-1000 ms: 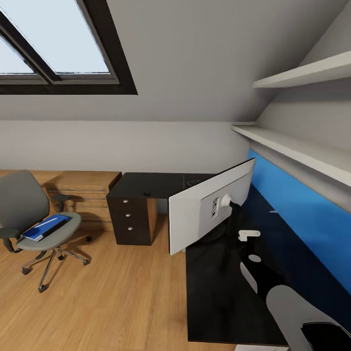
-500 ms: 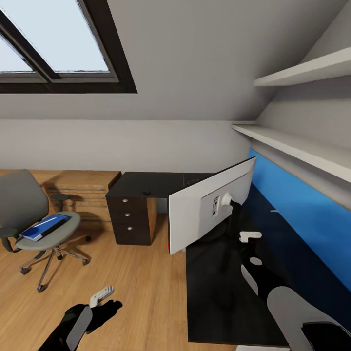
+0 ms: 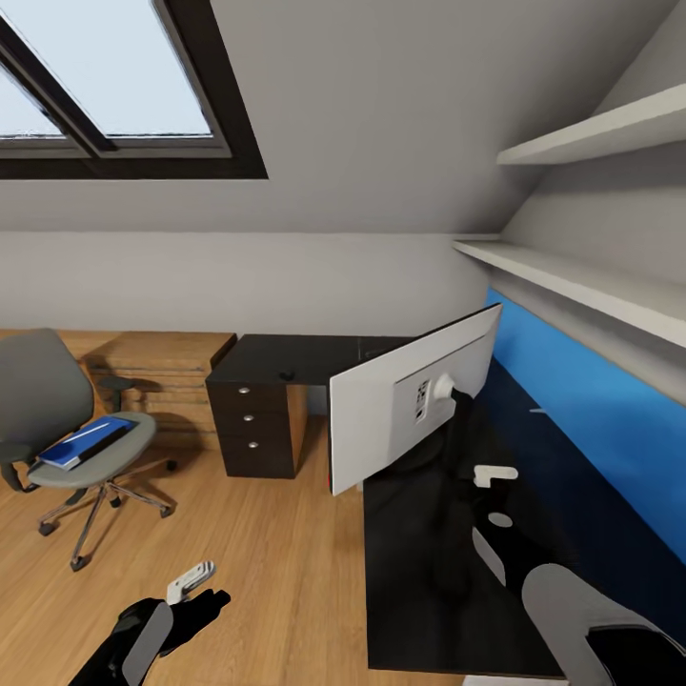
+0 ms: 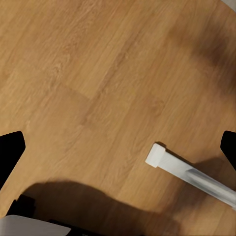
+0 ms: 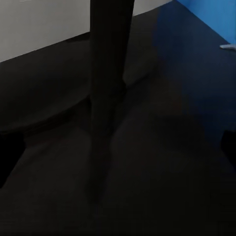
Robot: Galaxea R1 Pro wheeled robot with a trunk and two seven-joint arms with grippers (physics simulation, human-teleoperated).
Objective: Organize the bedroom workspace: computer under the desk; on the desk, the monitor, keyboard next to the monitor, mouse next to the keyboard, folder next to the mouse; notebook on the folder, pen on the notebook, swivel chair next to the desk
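Observation:
The monitor (image 3: 405,412) stands on the glossy black desk (image 3: 419,581) with its pale back toward me. My right gripper (image 3: 472,448) hovers over the desk just behind it. In the right wrist view that gripper (image 5: 118,147) is open, facing the monitor's black stand (image 5: 108,73) and round base (image 5: 44,108). The pen (image 3: 535,413) lies near the blue wall panel. A small black mouse (image 3: 286,374) sits on the desk's far wing. The blue folder (image 3: 81,443) rests on the swivel chair (image 3: 57,429). My left gripper (image 3: 195,600) hangs open over the floor. Computer, keyboard and notebook are hidden.
Black drawers (image 3: 255,429) stand under the desk's far wing, with low oak shelving (image 3: 162,367) beside them. A blue wall panel (image 3: 591,419) and white shelves (image 3: 572,286) run along the right. In the left wrist view a white bar (image 4: 189,173) crosses the wood floor (image 4: 98,73).
My left arm rose into view at the bottom left, then drifted slightly left. The right gripper pulled back a little from the monitor's stand. Chair, folder and monitor stayed put.

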